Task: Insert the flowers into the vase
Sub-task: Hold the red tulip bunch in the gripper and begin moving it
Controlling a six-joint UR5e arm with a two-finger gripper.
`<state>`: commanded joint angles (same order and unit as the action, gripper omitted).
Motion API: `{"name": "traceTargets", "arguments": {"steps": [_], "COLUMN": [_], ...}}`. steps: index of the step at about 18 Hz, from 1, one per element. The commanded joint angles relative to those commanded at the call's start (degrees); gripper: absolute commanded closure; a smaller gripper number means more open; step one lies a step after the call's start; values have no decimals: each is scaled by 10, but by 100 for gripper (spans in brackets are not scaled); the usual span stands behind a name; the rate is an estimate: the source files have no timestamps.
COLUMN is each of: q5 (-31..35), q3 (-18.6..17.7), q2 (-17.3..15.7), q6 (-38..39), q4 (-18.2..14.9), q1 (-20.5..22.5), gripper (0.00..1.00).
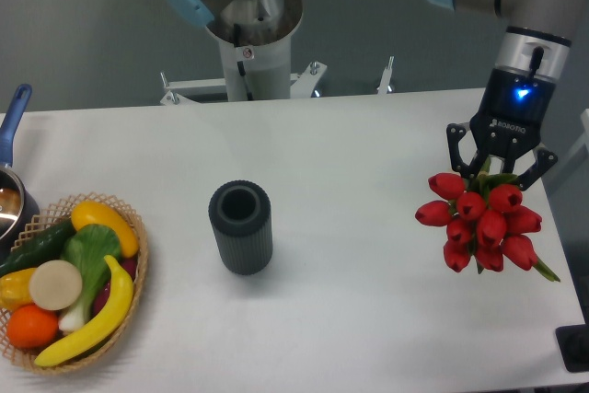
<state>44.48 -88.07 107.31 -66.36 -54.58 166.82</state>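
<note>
— Looking at the right side of the table [350,163], what do you have?

— I see the flowers [483,221] there, a cluster of red buds with a bit of green stem poking out at the lower right. The gripper [502,170] sits directly above them. Its two dark fingers [457,149] splay out to either side of the bunch's top, and green stems run up between them.

— Are the fingers closed on the stems?

— I read them as gripping the flowers: the stems go up into the gap and the buds hang just below the fingertips. The exact contact is hidden behind the top buds, though.

— How is the arm posed?

— I see it coming in from the upper right corner, wrist pointing down at a strong tilt. A blue light glows on the wrist body. The base column stands behind the table at top centre.

— And the vase [240,226]?

— Upright near the middle of the table, dark grey and ribbed, mouth open toward the camera. It is well apart from the flowers, off to their left.

— Anything else?

— I have a wicker basket [138,269] of fruit and vegetables at the lower left, and a pot [11,198] with a blue handle at the left edge.
</note>
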Motion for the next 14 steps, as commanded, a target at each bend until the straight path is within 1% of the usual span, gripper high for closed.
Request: {"name": "traceTargets", "arguments": {"steps": [2,5,8,10,12,14], "q5": [-18,-40,-42,-42,-50,-83], "q3": [-13,-14,-15,-13,-11,-10], "q2": [-1,-1,-2,0,3,6], "q6": [-3,-3,-6,-6,-6,-6], "q4": [2,8,27,39,40,46], "q1": [-1,4,7,1,-9,-23], "gripper": [65,65,65,65,65,65]}}
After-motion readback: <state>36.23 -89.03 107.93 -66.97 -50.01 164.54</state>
